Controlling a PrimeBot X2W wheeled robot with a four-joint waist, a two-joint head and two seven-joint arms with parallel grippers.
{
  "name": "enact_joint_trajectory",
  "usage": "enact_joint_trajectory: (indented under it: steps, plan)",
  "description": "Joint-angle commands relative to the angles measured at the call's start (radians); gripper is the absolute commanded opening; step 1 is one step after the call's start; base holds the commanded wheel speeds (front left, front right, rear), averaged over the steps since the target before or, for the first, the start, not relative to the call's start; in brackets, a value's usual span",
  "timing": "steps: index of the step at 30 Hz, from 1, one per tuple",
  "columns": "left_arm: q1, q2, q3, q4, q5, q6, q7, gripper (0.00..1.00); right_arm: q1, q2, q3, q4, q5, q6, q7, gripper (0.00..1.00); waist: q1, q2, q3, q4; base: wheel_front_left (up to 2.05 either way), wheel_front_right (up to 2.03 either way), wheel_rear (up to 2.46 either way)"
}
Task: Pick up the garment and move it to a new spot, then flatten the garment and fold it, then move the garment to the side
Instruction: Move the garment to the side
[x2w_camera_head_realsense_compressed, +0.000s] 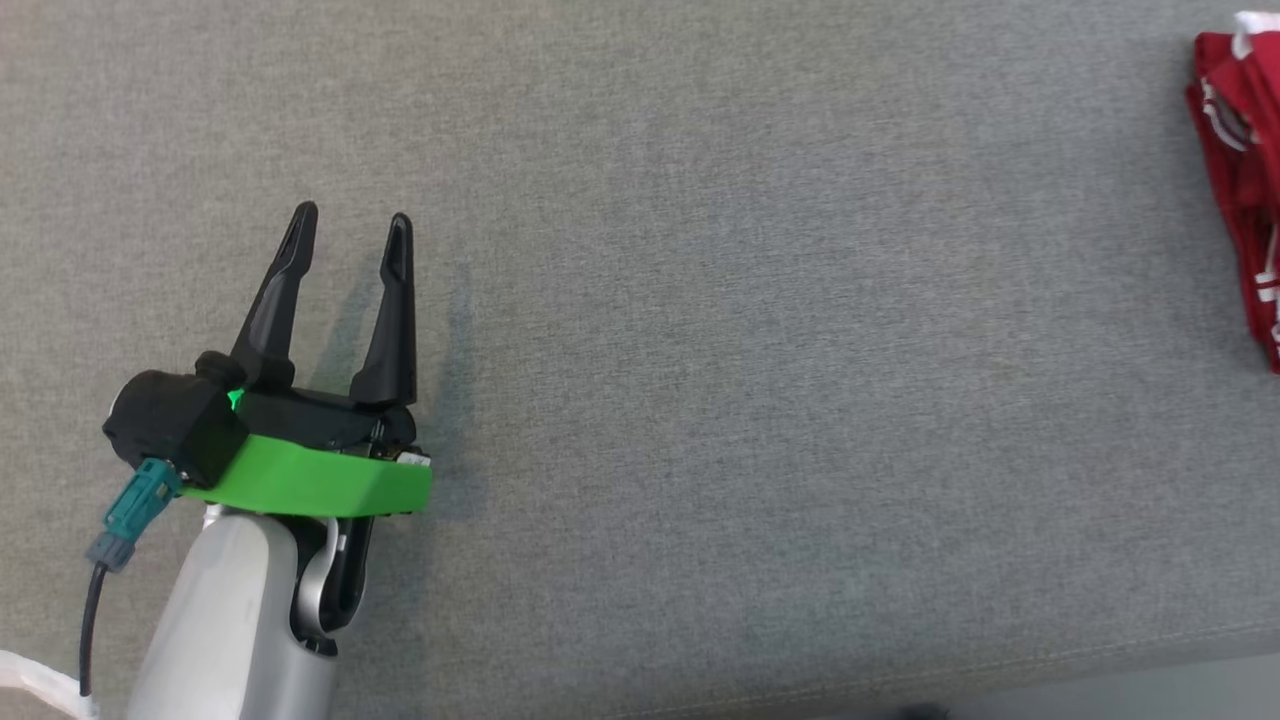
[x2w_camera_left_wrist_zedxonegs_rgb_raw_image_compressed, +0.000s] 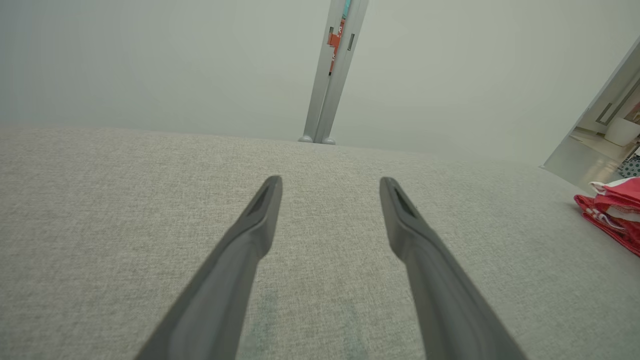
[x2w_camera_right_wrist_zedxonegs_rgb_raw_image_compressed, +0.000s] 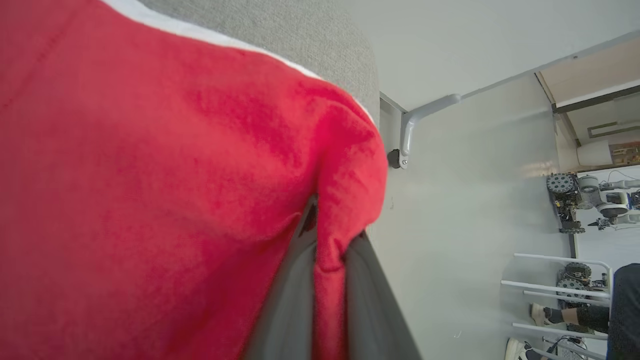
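Teal connector (x2w_camera_head_realsense_compressed: 135, 510): at the far left of the head view, plugged into the black housing of the left wrist, with a dark cable hanging below it.
Pale forearm (x2w_camera_head_realsense_compressed: 230, 630): rises from the bottom edge of the head view at lower left.
Green collar (x2w_camera_head_realsense_compressed: 310, 485): a bright band across the left wrist, just under the finger base.
Left gripper (x2w_camera_head_realsense_compressed: 352, 218): lower left of the head view, over the bare fabric, fingers pointing up the view; jaws spread wide with nothing between them. Its own wrist view shows the two dark fingers apart over the same fabric.
Grey upholstered surface (x2w_camera_head_realsense_compressed: 700, 300): woven cloth across the head view, with a seam along its lower right edge.
Grey post (x2w_camera_left_wrist_zedxonegs_rgb_raw_image_compressed: 332, 75): upright beyond the far edge of the surface, against a pale wall, in the left wrist view.
Red garment (x2w_camera_head_realsense_compressed: 1240, 170): bunched, with white markings, at the right edge of the head view, well apart from the left gripper; at the far right of the left wrist view it lies on the surface.
Right gripper (x2w_camera_right_wrist_zedxonegs_rgb_raw_image_compressed: 332, 230): jaws pressed together, pinching a fold of the red garment, which drapes across the left of the right wrist view.
Grey foot (x2w_camera_right_wrist_zedxonegs_rgb_raw_image_compressed: 425, 112): on the floor under the pale panel.
Person's feet (x2w_camera_right_wrist_zedxonegs_rgb_raw_image_compressed: 542, 314): lower right, beside white rails.
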Motion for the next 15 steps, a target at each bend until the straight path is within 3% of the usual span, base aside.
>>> enact_joint_trajectory:
  steps: [1, 5, 6, 7, 15]
  plan:
    - [-0.015, 0.010, -0.001, -0.008, 0.010, -0.003, -0.003, 1.00, -0.018, 0.001, -0.005, 0.013, -0.018, -0.002, -0.016, 0.00, -0.0001, -0.0001, 0.031, 0.025, 0.00, 0.00, 0.00]
    - [-0.020, 0.015, 0.002, -0.013, 0.018, -0.003, -0.003, 1.00, -0.024, 0.015, -0.034, 0.055, -0.069, -0.002, -0.068, 0.00, -0.0001, -0.0001, 0.040, 0.026, 0.00, 0.00, 0.00]
    - [-0.022, 0.015, 0.004, -0.012, 0.016, -0.003, -0.003, 1.00, -0.027, 0.017, -0.051, 0.069, -0.082, -0.002, -0.079, 0.43, -0.0001, -0.0001, 0.039, 0.024, 0.00, 0.00, 0.00]
    - [-0.022, 0.015, 0.004, -0.009, 0.015, -0.003, -0.003, 1.00, -0.024, 0.023, -0.062, 0.081, -0.089, -0.002, -0.084, 1.00, -0.0001, -0.0001, 0.035, 0.023, 0.00, 0.00, 0.00]
    - [0.013, -0.009, -0.001, 0.032, -0.004, -0.003, -0.003, 1.00, 0.031, 0.110, -0.225, 0.148, -0.113, -0.002, -0.154, 1.00, -0.0001, -0.0001, -0.070, 0.020, 0.00, 0.00, 0.00]
